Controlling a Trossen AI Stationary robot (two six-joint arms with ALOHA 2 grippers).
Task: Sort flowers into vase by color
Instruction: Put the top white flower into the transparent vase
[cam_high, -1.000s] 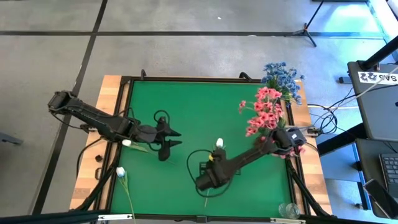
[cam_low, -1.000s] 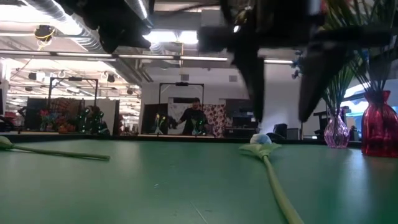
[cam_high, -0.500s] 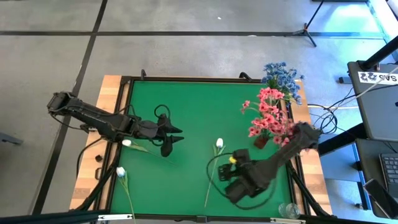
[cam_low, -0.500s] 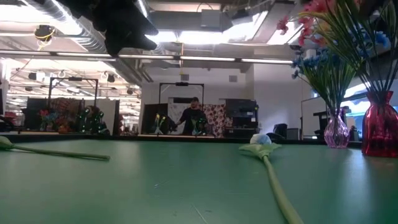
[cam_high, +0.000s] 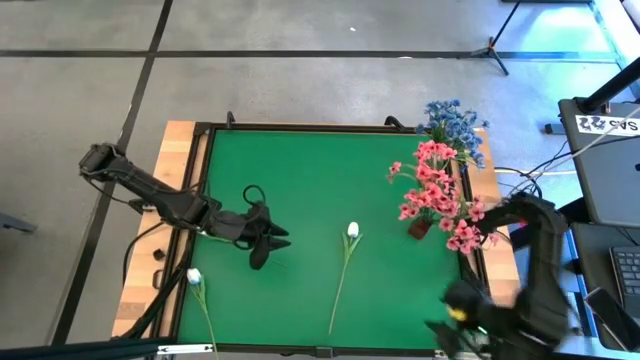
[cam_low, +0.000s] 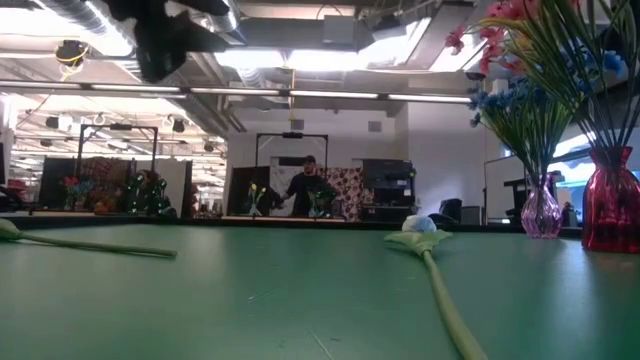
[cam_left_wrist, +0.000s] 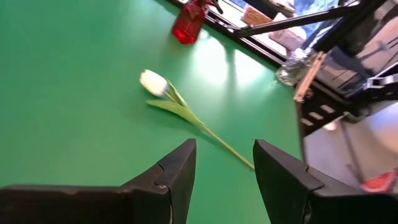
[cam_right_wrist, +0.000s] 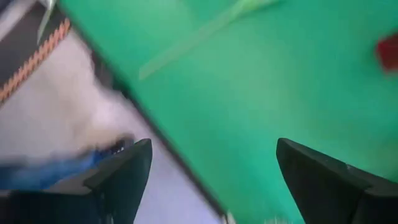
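High view: the left gripper (cam_high: 272, 243), fingers spread apart and holding nothing, hovers left of centre. A white tulip (cam_high: 351, 231) lies mid-mat, another (cam_high: 194, 277) at lower left. The right gripper (cam_high: 452, 322), fingers wide, sits at the lower right edge.

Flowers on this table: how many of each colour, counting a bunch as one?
White tulips, lying loose: 3, one mid-table, one at the left edge, one more on the left
Pink bunch: 1
Blue bunch: 1
Total: 5

tulip (cam_high: 351, 231) — table (cam_high: 300, 170) centre | vases (cam_high: 420, 228) — right edge | second tulip (cam_high: 194, 277) — left edge
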